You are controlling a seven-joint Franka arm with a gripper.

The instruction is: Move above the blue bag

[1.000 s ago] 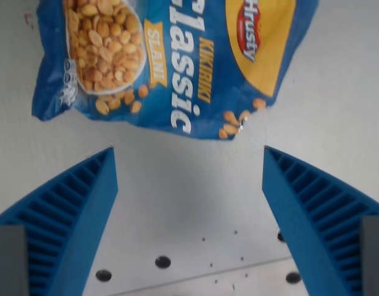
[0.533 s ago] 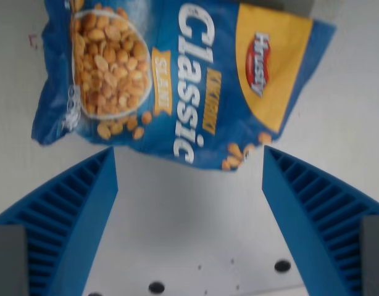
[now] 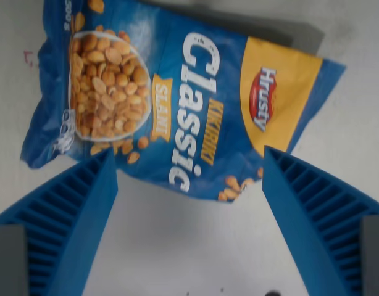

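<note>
A blue peanut bag point(image 3: 177, 98) printed "Classic" lies flat on the white table, filling the upper half of the wrist view. It has a yellow patch with a red logo at the wrist view's right and a picture of peanuts at its left. My gripper point(image 3: 188, 157) is open and empty above the table. Its two blue ribbed fingers point(image 3: 72, 216) frame the bag's lower edge, one at each lower corner of the view, with the bag's bottom edge reaching between the fingertips.
The white table point(image 3: 189, 246) shows below the bag. A dark hole in the table point(image 3: 273, 293) sits at the bottom edge. A grey shadow point(image 3: 294, 34) lies beyond the bag's upper right edge.
The camera has moved toward the bag: the bag has slid down in the view and more of it shows. The table holes have dropped almost out of sight. The fingers stay equally open.
</note>
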